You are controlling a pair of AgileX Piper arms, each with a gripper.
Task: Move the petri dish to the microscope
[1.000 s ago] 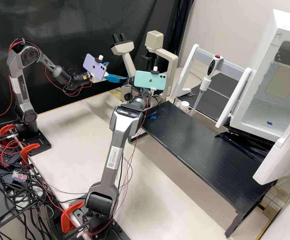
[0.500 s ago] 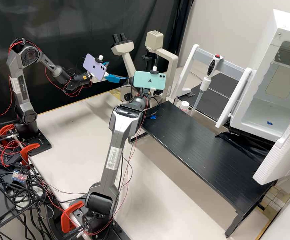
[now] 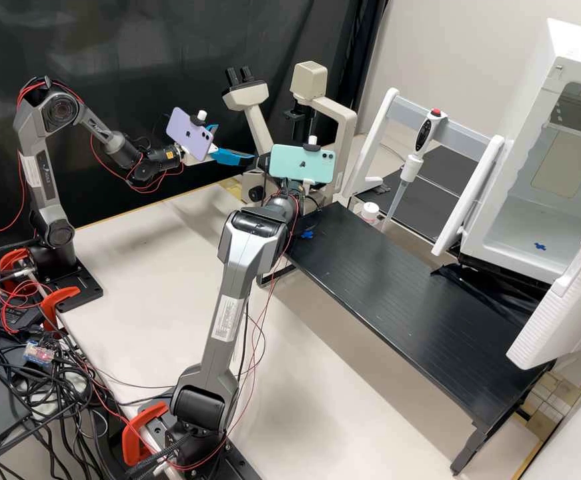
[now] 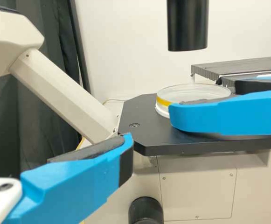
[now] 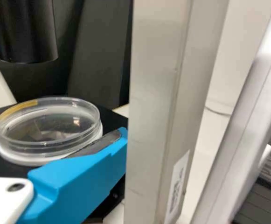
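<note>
The clear petri dish [image 4: 193, 93] with yellow tape and a white base sits on the microscope's black stage [image 4: 147, 121]; the right wrist view shows the dish [image 5: 49, 123] too. My left gripper [image 3: 235, 142] stands open left of the microscope [image 3: 333, 110] in the high view; one blue finger [image 4: 79, 182] is before the stage, apart from the dish. My right gripper is open at the dish: in the left wrist view one finger [image 4: 228, 114] crosses before it, the other is by its far side. In its own view, a finger [image 5: 84, 177] lies close along the rim.
The microscope's column [image 5: 156, 112] stands close beside the right gripper's finger. A black cylinder [image 4: 187, 25] hangs above the stage. To the right are a long black shelf [image 3: 397, 287], a pipette [image 3: 410, 167] on a white stand, and a white open-doored cabinet [image 3: 550, 153].
The teal phone on my right wrist has shifted slightly right and down in the high view. The left arm is where it was.
</note>
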